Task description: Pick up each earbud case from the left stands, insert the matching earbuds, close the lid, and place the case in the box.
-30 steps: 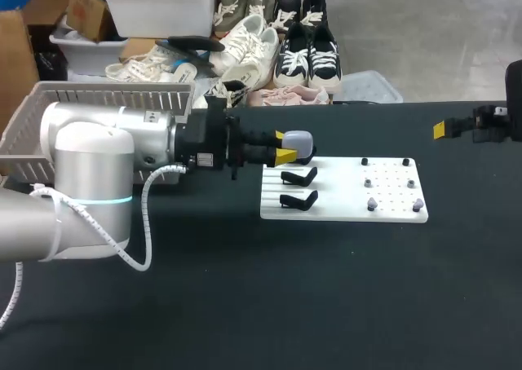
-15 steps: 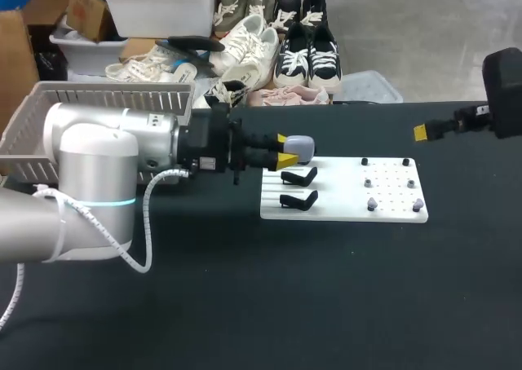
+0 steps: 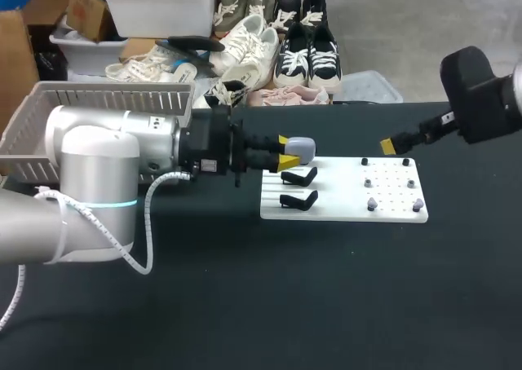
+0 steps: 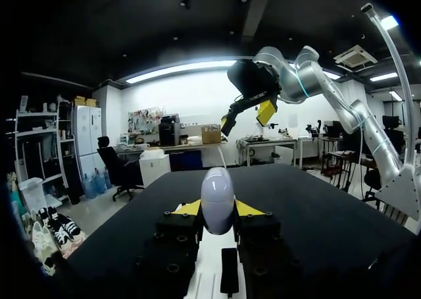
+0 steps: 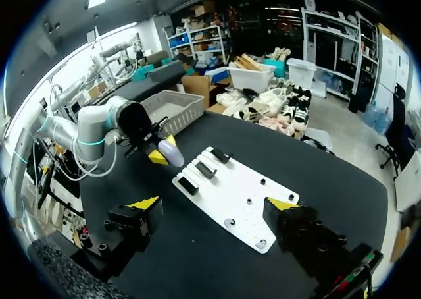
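- So far one case (image 3: pixel 300 147) is off its stand. The left gripper (image 3: pixel 285 151) is clamped on it from both sides and holds it above the left end of the board (image 3: pixel 342 213).
- Just below it, the two black stands (image 3: pixel 298 177) on the board show no case.
- Small earbuds (image 3: pixel 372 203) sit on pegs at the board's right half, so inserting them looks like the step left to do — then shutting the lid and boxing the case.
- I cannot tell whether the lid is open.
- The right gripper (image 5: pixel 214 205) hangs above the board's right part, jaws wide, holding nothing.
- The basket (image 3: pixel 33 127) stands at the far left behind the left arm — its inside looks empty.
- The worktop (image 3: pixel 326 305) is black, with the white board lying flat near its middle.
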Available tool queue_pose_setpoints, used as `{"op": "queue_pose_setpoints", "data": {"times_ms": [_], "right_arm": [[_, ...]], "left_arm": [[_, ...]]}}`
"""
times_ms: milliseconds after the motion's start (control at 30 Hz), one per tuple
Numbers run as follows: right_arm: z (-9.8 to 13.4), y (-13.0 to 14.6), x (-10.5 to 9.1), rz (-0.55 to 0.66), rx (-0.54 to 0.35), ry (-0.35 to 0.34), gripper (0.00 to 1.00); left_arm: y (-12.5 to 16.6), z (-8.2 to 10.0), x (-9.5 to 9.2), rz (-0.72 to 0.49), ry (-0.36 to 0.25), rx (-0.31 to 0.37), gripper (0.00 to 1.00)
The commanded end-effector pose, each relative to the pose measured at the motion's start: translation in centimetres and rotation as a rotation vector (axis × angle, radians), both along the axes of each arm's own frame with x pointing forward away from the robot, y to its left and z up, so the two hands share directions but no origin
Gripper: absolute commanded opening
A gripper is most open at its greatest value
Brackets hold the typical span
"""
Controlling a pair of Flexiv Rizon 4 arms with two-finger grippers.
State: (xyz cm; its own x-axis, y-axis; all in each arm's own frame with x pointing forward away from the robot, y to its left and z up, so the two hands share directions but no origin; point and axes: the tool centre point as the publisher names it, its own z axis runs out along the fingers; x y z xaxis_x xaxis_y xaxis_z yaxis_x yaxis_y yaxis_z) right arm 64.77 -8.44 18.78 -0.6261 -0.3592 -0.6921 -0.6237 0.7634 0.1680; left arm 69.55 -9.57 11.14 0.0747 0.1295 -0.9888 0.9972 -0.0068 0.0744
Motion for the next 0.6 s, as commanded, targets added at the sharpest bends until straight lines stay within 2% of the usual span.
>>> {"op": "queue_pose_setpoints", "data": {"times_ms": [33, 367, 600], "right_arm": [[0.1, 1.1, -0.4, -0.065, -0.062, -0.027, 1.00], [-0.1, 3.1, -0.4, -0.051, -0.065, -0.019, 1.00], [-0.3, 6.3, 0.3, -0.029, -0.117, -0.026, 1.00]], "left_arm": [[-0.1, -0.3, -0.1, 0.010, -0.005, -0.009, 0.00], [-0.1, -0.4, -0.1, 0.015, -0.016, -0.012, 0.00], [-0.1, -0.4, -0.1, 0.015, -0.016, -0.012, 0.00]]}}
